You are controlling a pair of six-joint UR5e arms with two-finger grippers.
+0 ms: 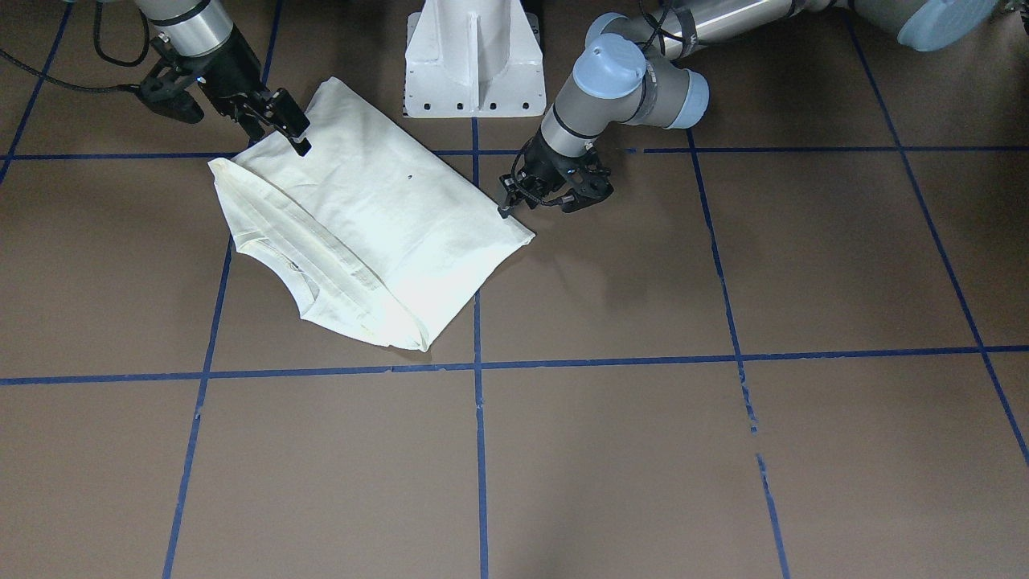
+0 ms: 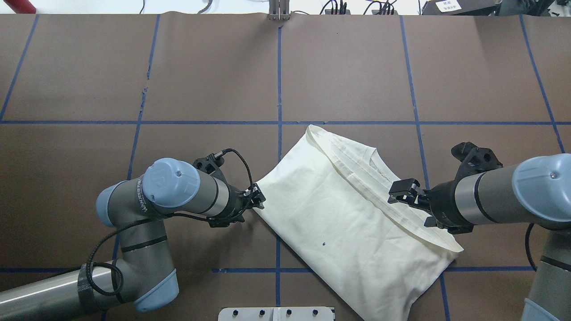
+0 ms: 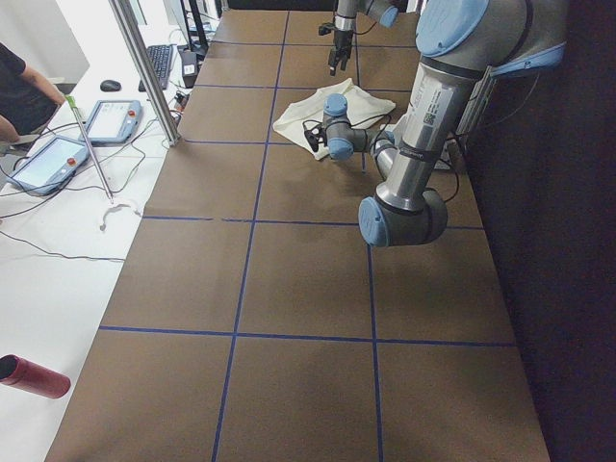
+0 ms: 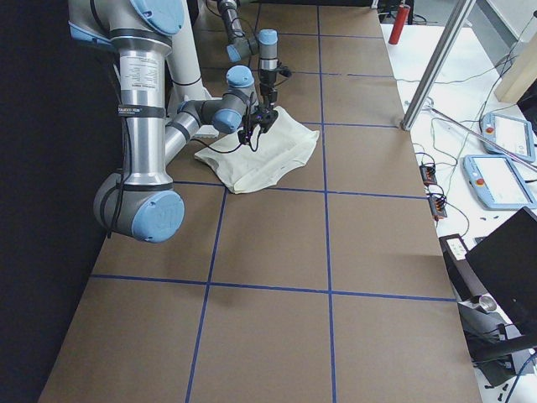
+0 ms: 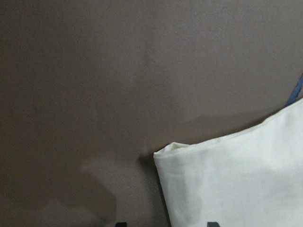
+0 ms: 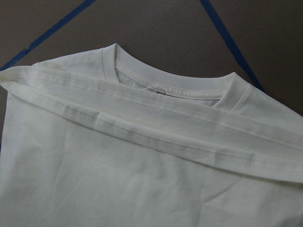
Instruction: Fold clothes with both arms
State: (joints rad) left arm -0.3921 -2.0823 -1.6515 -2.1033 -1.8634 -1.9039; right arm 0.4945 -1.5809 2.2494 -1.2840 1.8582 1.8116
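Left pincer sits low on the brown surface, fingers spread, and the wrist view shows the nearest corner of the shirt poking in between them, nothing pinched yet. The shirt lies slantwise mid-table, plain side up, already folded into a rough rectangle, with the neck opening peeking out past a folded-over band. Right pincer hovers over that band and looks spread too, holding nothing. I reckon they're lining up grabs for the next fold, so both need to close on cloth, then lift and carry it over together.
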